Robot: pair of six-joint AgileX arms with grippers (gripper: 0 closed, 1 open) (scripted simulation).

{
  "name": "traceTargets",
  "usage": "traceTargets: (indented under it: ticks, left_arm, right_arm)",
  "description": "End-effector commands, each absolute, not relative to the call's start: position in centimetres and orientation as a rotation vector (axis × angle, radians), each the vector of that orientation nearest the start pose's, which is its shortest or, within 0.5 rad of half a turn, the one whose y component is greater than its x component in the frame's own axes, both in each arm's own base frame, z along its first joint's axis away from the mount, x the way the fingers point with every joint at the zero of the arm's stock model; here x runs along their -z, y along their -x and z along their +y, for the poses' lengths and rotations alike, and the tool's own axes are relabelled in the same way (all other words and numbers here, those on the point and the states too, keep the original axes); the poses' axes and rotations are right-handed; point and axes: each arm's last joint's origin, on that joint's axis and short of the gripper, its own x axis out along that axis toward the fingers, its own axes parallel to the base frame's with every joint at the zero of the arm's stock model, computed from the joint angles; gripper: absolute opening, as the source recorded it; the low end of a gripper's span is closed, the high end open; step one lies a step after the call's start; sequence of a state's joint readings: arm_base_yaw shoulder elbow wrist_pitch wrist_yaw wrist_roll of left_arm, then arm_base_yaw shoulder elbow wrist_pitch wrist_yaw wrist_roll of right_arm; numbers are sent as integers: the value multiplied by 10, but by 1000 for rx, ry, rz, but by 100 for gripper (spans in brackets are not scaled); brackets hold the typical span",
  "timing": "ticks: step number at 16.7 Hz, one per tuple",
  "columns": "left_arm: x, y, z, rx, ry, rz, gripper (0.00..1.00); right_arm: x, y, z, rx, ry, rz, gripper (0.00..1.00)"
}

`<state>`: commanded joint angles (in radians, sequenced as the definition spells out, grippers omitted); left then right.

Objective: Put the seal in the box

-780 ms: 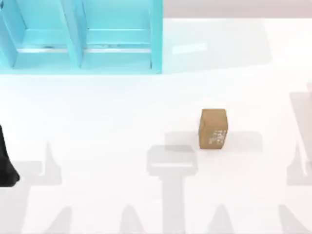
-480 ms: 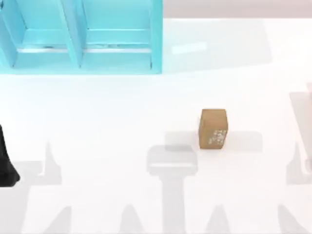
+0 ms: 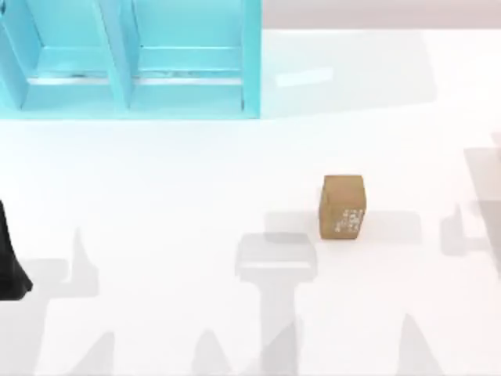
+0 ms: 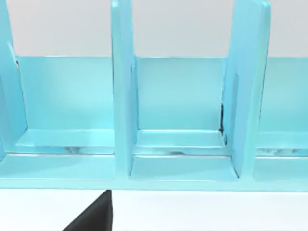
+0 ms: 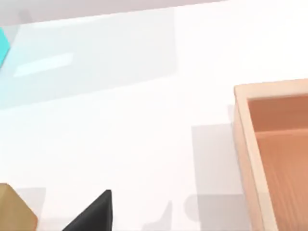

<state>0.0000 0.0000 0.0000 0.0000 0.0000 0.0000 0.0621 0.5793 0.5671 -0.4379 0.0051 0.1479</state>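
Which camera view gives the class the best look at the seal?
The top view: the seal stands whole on the white table, its printed face visible. The right wrist view catches one corner of it. The left wrist view faces the blue shelf.

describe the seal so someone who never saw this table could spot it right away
Start at the tall turquoise shelf unit at the far left of the white table, then look toward the near right. The seal stands alone there: a small tan-brown upright block with whitish printed marks on one face.

Matte black left arm [image 3: 9,262], plain tapered black finger tip [image 4: 94,215], no markings
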Motion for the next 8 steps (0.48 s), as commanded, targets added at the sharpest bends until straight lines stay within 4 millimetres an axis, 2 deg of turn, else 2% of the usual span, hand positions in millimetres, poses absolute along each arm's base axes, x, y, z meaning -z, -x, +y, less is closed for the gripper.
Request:
traceTargets:
  ticks: [2,5,8]
  left_arm:
    - [-160,-106,-1,0,0,0,100]
    - [-160,-106,-1,0,0,0,100]
    - [-160,-106,-1,0,0,0,100]
  right_arm:
    - [-287,-162,16,-32,-160,571,100]
    - [-322,-208,35,-48,-197,756,100]
    - [-334,-264,67,-59,-207,955,100]
